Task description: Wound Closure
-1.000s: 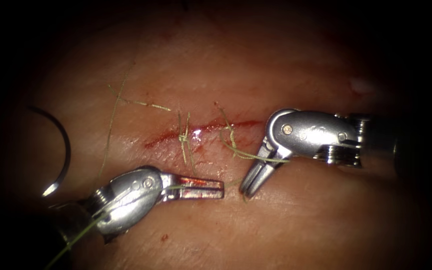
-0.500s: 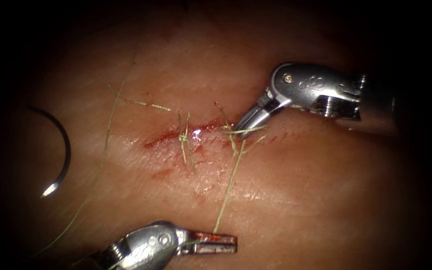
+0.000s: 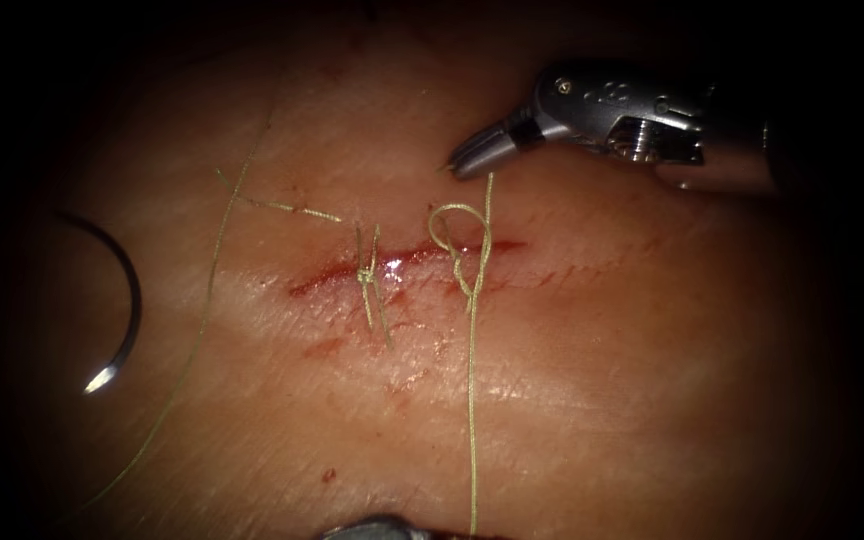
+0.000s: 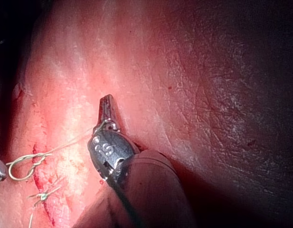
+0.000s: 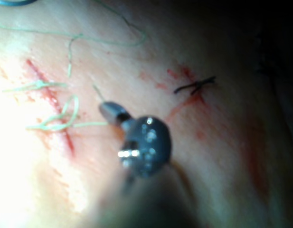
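Observation:
The cut [image 3: 332, 272] runs across the tissue [image 3: 602, 380]. A loose loop of green thread [image 3: 459, 232] lies over the cut's right end. From it one strand runs up to my right tool [image 3: 464, 162], whose jaws are shut on the thread above the cut, with a short tail [image 5: 95, 90] poking past them. The other strand runs straight down to my left tool [image 4: 107, 105], shut on the thread [image 4: 70, 141]; its wrist [image 3: 380, 526] shows at the bottom edge. The curved needle [image 3: 130, 300] lies free on the tissue, far left of the cut, held by neither tool.
A tied stitch [image 3: 365, 272] with two cut ends sits on the cut left of the loop. A long slack strand [image 3: 207, 300] trails from upper left toward the bottom left. A dark stitch [image 5: 196, 86] lies on the tissue. Red fluid [image 3: 324, 348] spots the tissue below the cut.
The left tool has drawn downward to the bottom edge and the right tool upward, away from the cut. The thread between them has straightened and the tangle has become one loop over the cut.

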{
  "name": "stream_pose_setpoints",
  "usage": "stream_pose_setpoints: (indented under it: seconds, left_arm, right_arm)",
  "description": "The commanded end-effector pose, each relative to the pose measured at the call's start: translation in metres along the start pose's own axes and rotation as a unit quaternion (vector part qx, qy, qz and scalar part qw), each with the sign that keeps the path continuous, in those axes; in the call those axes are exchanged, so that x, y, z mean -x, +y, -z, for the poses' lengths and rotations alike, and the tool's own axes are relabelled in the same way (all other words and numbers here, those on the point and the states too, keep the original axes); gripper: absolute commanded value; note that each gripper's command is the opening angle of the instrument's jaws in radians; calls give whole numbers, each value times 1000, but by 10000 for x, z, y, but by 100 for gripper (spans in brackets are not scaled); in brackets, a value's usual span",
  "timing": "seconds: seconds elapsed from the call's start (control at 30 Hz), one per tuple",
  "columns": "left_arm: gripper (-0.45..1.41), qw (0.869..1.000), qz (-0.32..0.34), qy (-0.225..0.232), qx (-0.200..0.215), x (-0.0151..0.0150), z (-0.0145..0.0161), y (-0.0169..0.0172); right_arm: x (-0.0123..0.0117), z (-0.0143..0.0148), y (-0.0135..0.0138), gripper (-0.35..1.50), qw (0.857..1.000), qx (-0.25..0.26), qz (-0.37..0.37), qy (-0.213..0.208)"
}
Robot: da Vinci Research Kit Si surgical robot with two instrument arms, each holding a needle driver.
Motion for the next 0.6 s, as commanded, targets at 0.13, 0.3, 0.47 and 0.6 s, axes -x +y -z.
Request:
stream_pose_setpoints:
  seconds: [0.13, 0.3, 0.47, 0.6]
  left_arm:
    - [-45, 1000, 10, -2, 7, 16, -17, 4]
    - [-45, 1000, 20, -4, 12, 21, -35, 12]
    - [-45, 999, 22, -7, 30, 26, -63, 27]
    - [-45, 999, 28, -12, 44, 33, -86, 38]
  right_arm:
    - [-10, -14, 27, -35, 999, 35, 5, 4]
    - [-17, -29, 37, -35, 999, 51, 11, 5]
    - [-17, -34, 38, -35, 997, 73, 32, -10]
    - [-16, -34, 37, -35, 993, 93, 61, -42]
